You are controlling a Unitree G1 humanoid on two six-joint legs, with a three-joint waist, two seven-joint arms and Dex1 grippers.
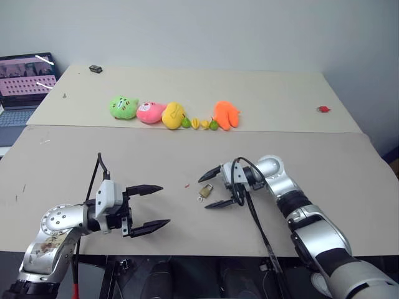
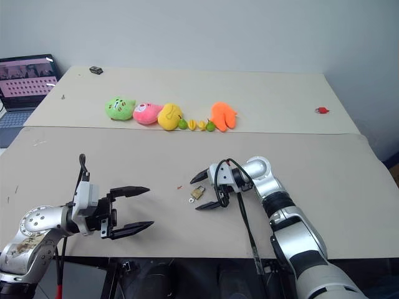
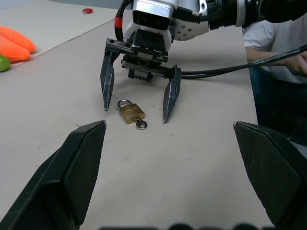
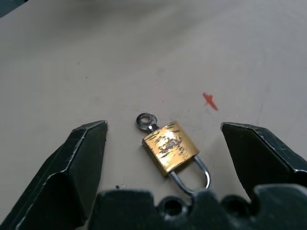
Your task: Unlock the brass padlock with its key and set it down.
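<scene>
right claw: right gripper (image 1: 216,186), two black fingers spread wide, holding nothing, tips angled down at the beige tabletop (image 1: 312,162), one finger on each side of the lock
left claw: left gripper (image 1: 148,208), also wide and holding nothing, level above the table at 8 o'clock from the lock, well apart from it
lock position: small golden-yellow brass padlock (image 4: 171,147) lies flat on the table between the right fingers, touching neither
lock look: boxy brass body, face scuffed with dark scratch marks; silvery U-shaped shackle seated in the body
key: thin silvery metal key (image 4: 145,120), round ring-shaped bow sticking out of the body's end opposite the shackle; blade hidden inside the lock
hard to read: shackle's bend partly cut off by the right gripper's own base in the right wrist view; can't tell locked vs unlocked
near lock: tiny red mark (image 4: 209,100) on the table, just beside the padlock at 10 o'clock
farther out: row of plush toys (image 1: 174,114) at 12 o'clock on the far table; small red object (image 1: 323,109) at 2 o'clock; open laptop (image 1: 24,78) at 10 o'clock, cut off by the frame edge
person: seated, white shirt (image 3: 268,43), only partly in the left wrist view
</scene>
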